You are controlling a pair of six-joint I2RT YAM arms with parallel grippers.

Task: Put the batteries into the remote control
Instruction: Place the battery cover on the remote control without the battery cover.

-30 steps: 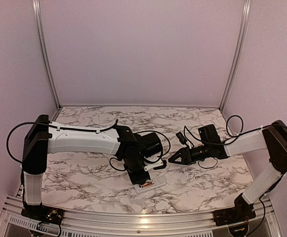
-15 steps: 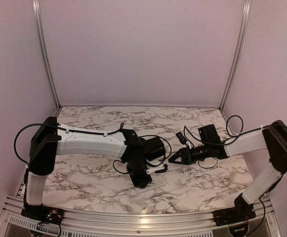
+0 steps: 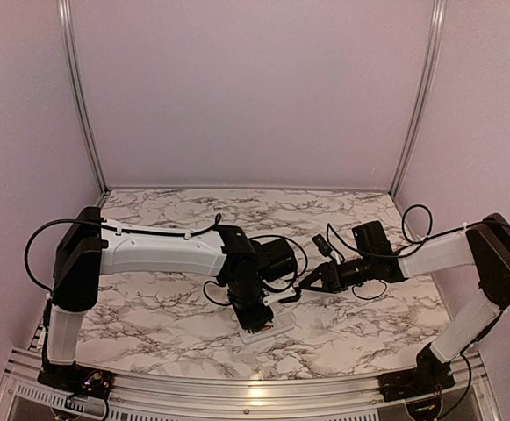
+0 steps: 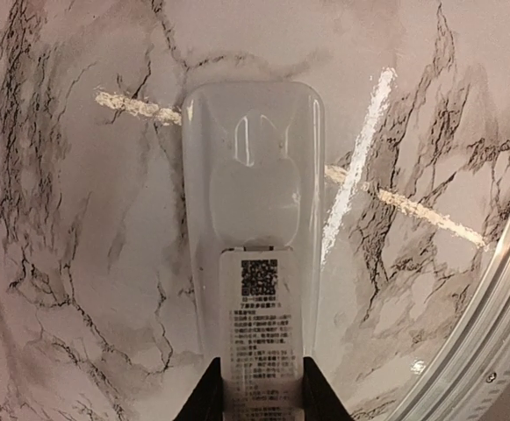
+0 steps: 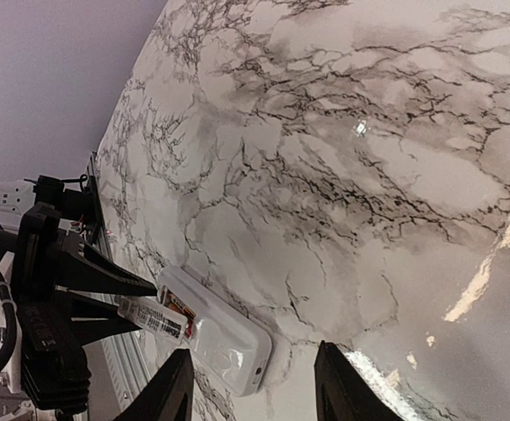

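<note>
The white remote control (image 4: 255, 175) lies back up on the marble table, near the front rail. My left gripper (image 4: 261, 364) is shut on the remote's white battery cover (image 4: 262, 333), a thin panel with a QR label. It holds the cover tilted over the recess end. In the right wrist view a strip of coppery-orange battery (image 5: 175, 303) shows in the recess under the raised cover (image 5: 149, 317). My right gripper (image 5: 255, 355) hangs open just right of the remote (image 5: 224, 338), with nothing between its fingers. From above, the left gripper (image 3: 256, 317) covers part of the remote (image 3: 272, 331).
The aluminium front rail (image 4: 492, 333) runs close beside the remote on the near side. Black cables (image 3: 276, 263) loop between the two wrists. Lilac walls and metal corner posts (image 3: 79, 96) close off the back of the marble table (image 3: 193, 210).
The left gripper has moved only slightly, but the orange batteries seen from above a second ago are now mostly hidden. The right gripper has barely moved.
</note>
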